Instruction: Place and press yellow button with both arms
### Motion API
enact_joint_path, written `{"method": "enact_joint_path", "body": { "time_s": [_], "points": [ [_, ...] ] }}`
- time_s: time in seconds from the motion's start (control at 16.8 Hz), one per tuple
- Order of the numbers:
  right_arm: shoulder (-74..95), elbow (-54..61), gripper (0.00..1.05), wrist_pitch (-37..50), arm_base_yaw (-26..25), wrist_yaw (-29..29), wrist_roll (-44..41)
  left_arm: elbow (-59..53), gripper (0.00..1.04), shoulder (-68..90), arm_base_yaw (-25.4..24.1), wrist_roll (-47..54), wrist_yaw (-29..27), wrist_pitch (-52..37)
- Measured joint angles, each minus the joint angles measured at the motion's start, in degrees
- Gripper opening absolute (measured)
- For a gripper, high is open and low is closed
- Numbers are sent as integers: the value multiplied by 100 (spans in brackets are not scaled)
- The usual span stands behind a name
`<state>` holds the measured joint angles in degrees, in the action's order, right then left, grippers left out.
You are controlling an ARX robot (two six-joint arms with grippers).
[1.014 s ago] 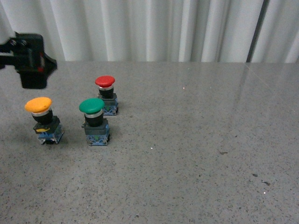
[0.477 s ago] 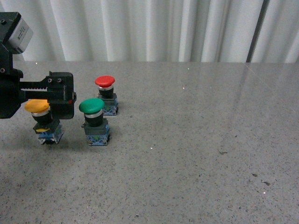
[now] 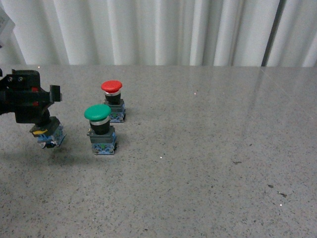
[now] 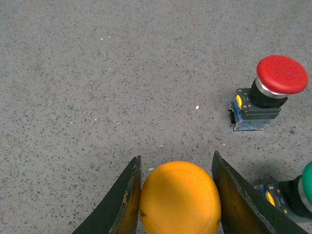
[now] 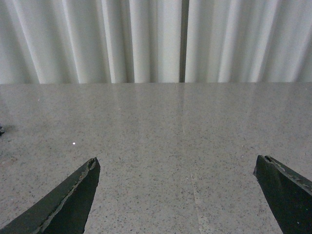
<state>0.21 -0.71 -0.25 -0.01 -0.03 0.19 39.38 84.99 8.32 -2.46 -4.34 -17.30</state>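
Note:
At the table's left edge my left gripper (image 3: 34,106) is shut on the yellow button (image 3: 48,135). In the front view the gripper's black body hides the cap, and only the blue-grey block with its yellow tab shows beneath. The left wrist view shows the yellow cap (image 4: 179,197) pinched between both dark fingers (image 4: 127,202). My right gripper (image 5: 180,168) stands open over bare table, with nothing between its fingers. The right arm is out of the front view.
A green-capped button (image 3: 100,130) stands right beside the yellow one, and a red-capped button (image 3: 112,100) sits just behind it. Both show in the left wrist view, red button (image 4: 270,90) and green button (image 4: 297,192). White curtains hang behind the speckled grey table (image 3: 208,148).
My left gripper came down from behind the yellow button, settled over its cap and shut on it. The cap is now hidden in the front view. The other buttons stayed put.

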Motion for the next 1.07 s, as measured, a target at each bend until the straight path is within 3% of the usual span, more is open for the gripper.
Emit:
{"method": "enact_joint_path", "body": {
  "time_s": [0.24, 0.42, 0.6, 0.84, 1.07],
  "points": [
    [0, 0, 98, 0, 0, 0, -2, 518, 36, -752, 417, 133, -94, 474],
    [0, 0, 98, 0, 0, 2, 0, 1423, 36, -748, 1167, 90, -162, 581],
    [0, 0, 98, 0, 0, 0, 0, 2345, 36, 138, 1947, -168, -114, 789],
    [0, 0, 98, 0, 0, 0, 0, 2771, 36, 772, 2238, -433, -96, 918],
    [0, 0, 98, 0, 0, 0, 0, 3252, 36, 2072, 2896, -1399, -529, 826]
  ]
}}
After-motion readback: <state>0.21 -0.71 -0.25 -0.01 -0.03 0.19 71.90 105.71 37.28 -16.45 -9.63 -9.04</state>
